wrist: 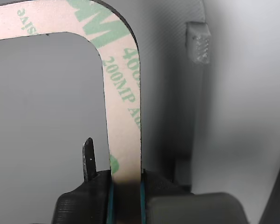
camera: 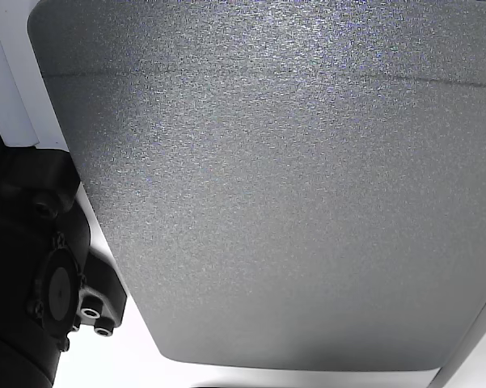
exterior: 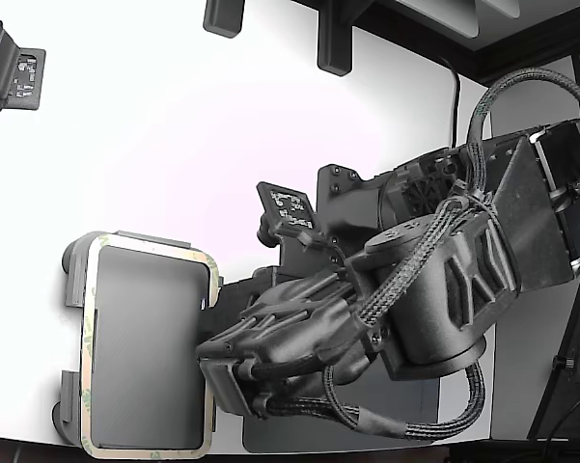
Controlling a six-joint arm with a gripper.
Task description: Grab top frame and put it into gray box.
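Wrist view showed the gripper clamped on the top frame — held over the gray box.

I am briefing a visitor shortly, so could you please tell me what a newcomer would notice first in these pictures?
The bulky black robot arm fills the exterior view's right half, reaching toward the lower left. There a thin beige rectangular frame with green print lies over a light gray shallow tray on the white table. In the wrist view the gripper is shut on one side of that frame.
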